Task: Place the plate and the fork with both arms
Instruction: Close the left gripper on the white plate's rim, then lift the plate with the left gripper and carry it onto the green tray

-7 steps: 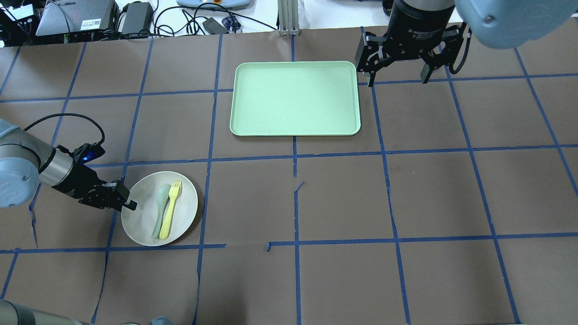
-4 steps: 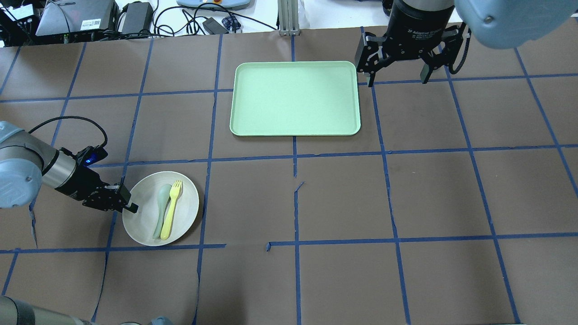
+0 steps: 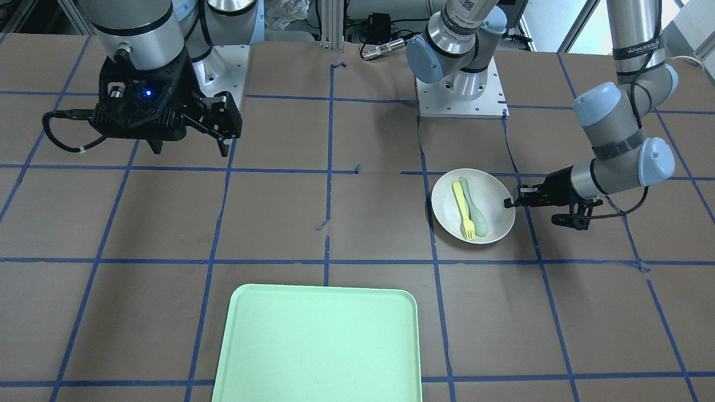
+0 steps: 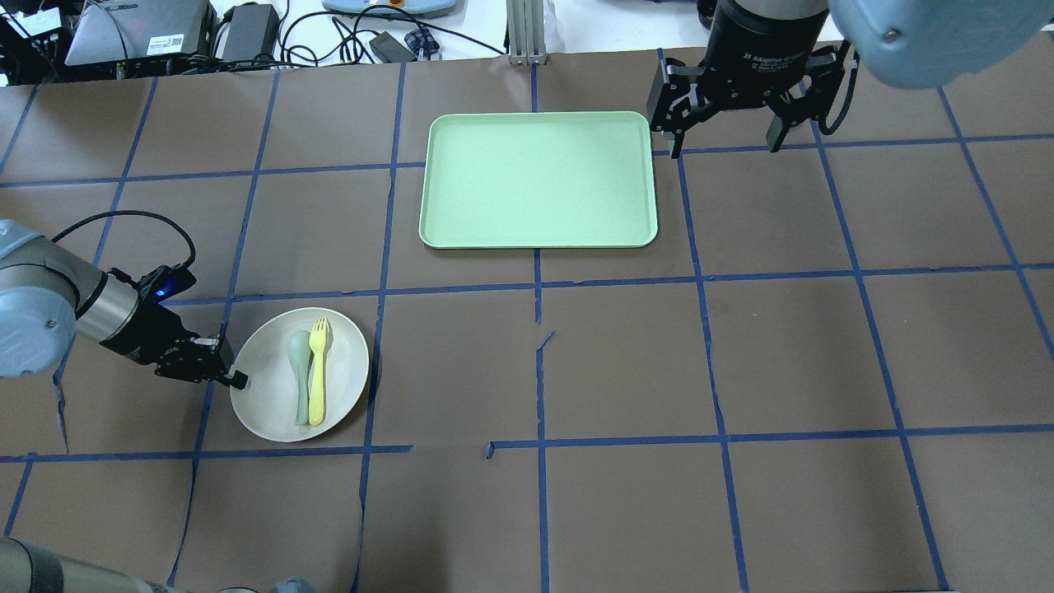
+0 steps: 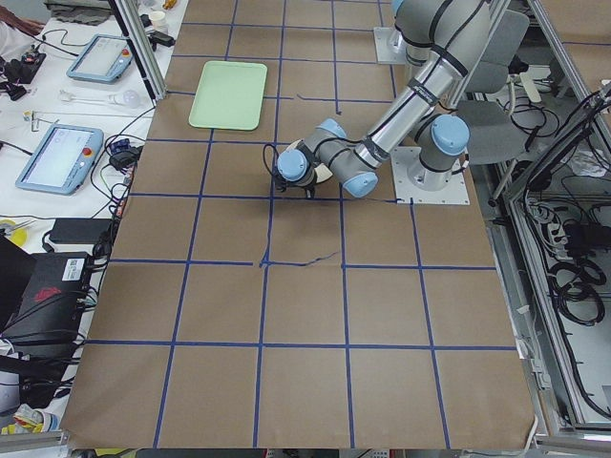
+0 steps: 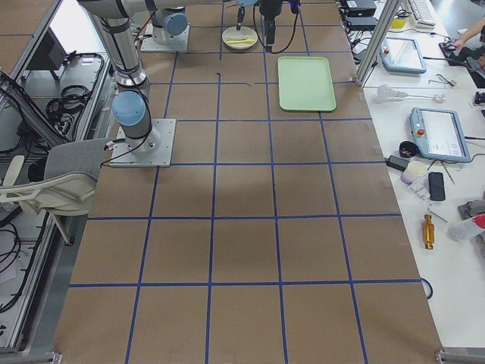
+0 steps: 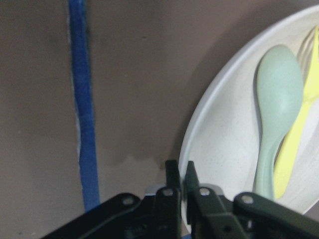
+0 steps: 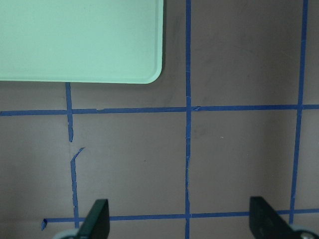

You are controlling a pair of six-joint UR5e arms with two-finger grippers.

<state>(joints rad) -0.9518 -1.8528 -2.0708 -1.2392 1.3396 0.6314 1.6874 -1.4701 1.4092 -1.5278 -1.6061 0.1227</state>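
Black left gripper [image 4: 235, 378] tight on plate [image 4: 265, 405] rim; right gripper [image 4: 725, 149] agape.

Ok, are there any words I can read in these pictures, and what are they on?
"2F Adaptive", rest cut off: on the right gripper.
"WANJEED", I think: black band on the left arm.
Sticker on the grey box: too small to read.

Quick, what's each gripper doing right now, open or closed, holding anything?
Left gripper: closed on the plate rim.
Right gripper: open, holding nothing, beside the tray.
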